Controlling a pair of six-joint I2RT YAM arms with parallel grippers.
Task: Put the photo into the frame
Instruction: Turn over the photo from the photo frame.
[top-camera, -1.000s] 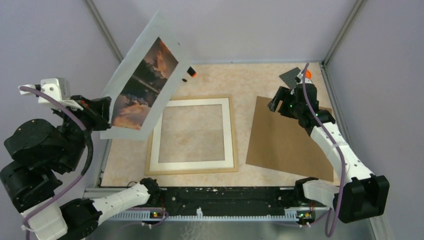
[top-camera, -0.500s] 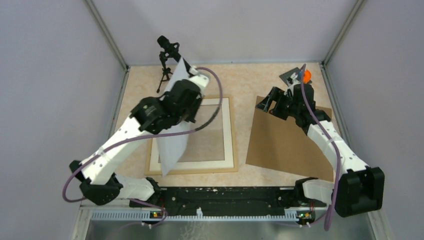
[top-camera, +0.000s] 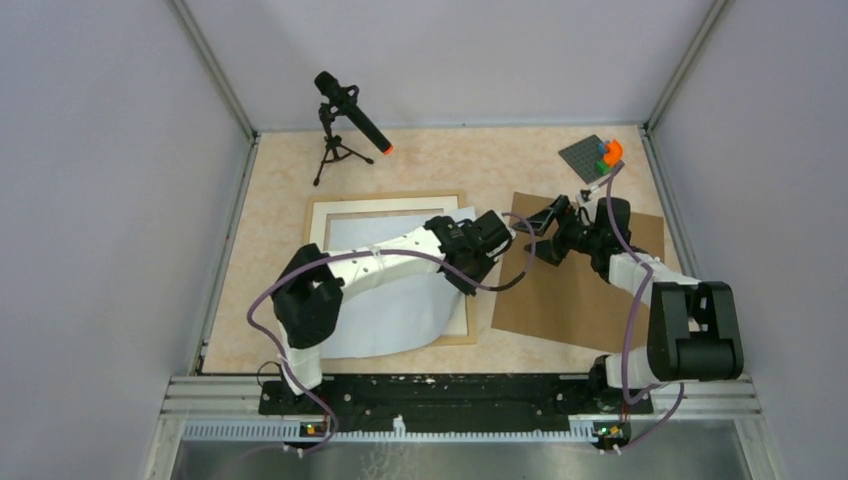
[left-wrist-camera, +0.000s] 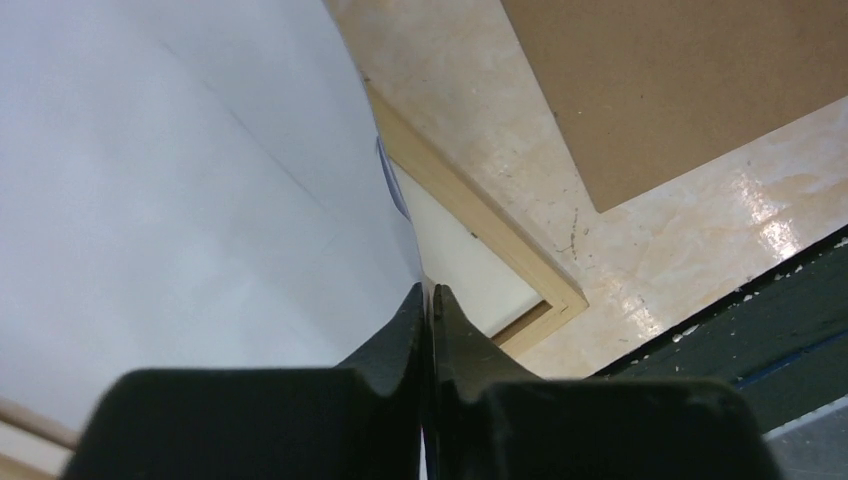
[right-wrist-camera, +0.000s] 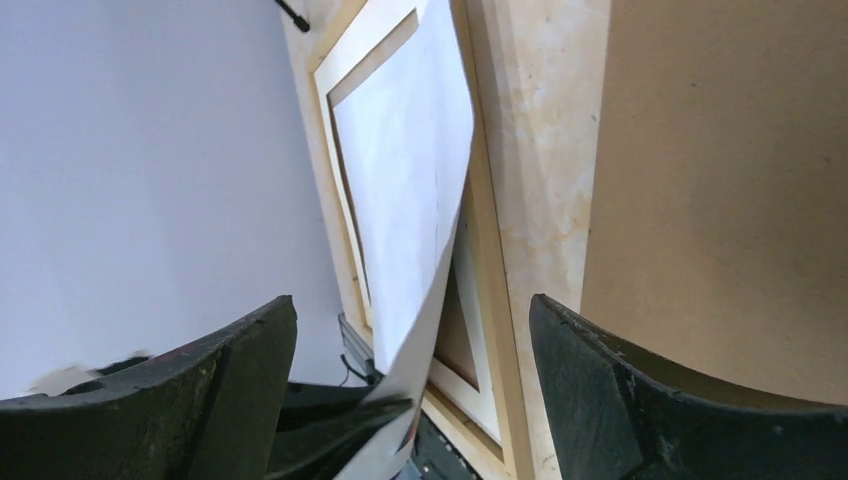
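The photo (top-camera: 390, 300) lies white side up across the light wooden frame (top-camera: 380, 198), its right edge lifted and curled. My left gripper (top-camera: 468, 282) reaches over the frame's right side and is shut on that edge. In the left wrist view the jaws (left-wrist-camera: 430, 295) pinch the sheet (left-wrist-camera: 180, 180) above the frame's near right corner (left-wrist-camera: 560, 300). My right gripper (top-camera: 532, 237) hangs open just right of the frame, over the left edge of the brown board. The right wrist view looks between its fingers (right-wrist-camera: 410, 300) at the curled photo (right-wrist-camera: 410, 180) and the frame (right-wrist-camera: 490, 250).
A brown backing board (top-camera: 580, 290) lies right of the frame. A white mat (top-camera: 318, 225) sits inside the frame. A microphone on a small tripod (top-camera: 350, 115) stands at the back left. A grey plate with coloured bricks (top-camera: 598, 155) sits at the back right.
My left arm swung from the far left across the frame, bringing the photo down onto it with the print facing down. My right gripper moved left toward the frame and opened wider.
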